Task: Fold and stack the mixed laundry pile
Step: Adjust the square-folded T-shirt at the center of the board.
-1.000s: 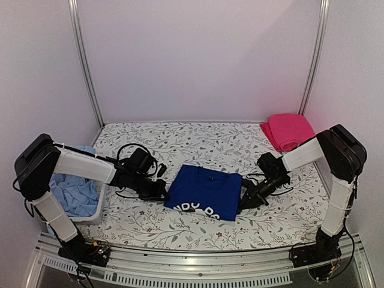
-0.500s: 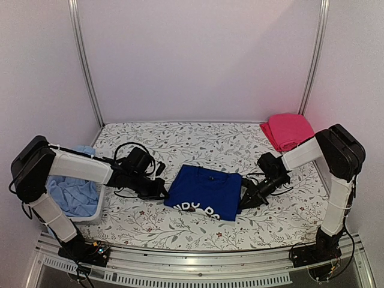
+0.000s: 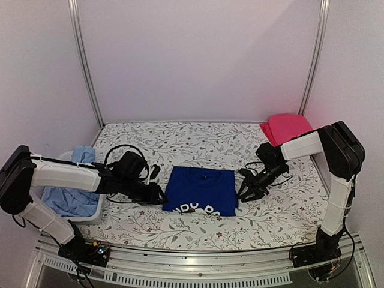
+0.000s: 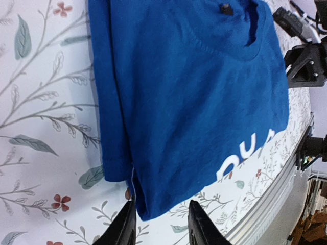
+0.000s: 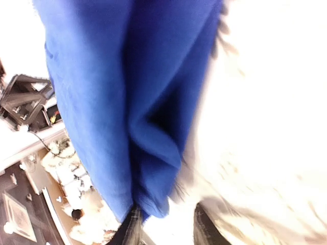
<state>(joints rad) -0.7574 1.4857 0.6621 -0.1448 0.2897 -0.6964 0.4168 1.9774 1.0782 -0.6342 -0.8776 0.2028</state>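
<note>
folded royal-blue cloth shirt with white print (image 3: 201,191), flat on floral-patterned counter (image 3: 198,147); left fingers (image 4: 124,229), right fingers (image 5: 204,227) parted, unclenched, at shirt's corners.

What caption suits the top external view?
Left end effector and right end effector flank the folded royal-blue shirt; pink garment back right, light-blue shirt in basket.
</note>
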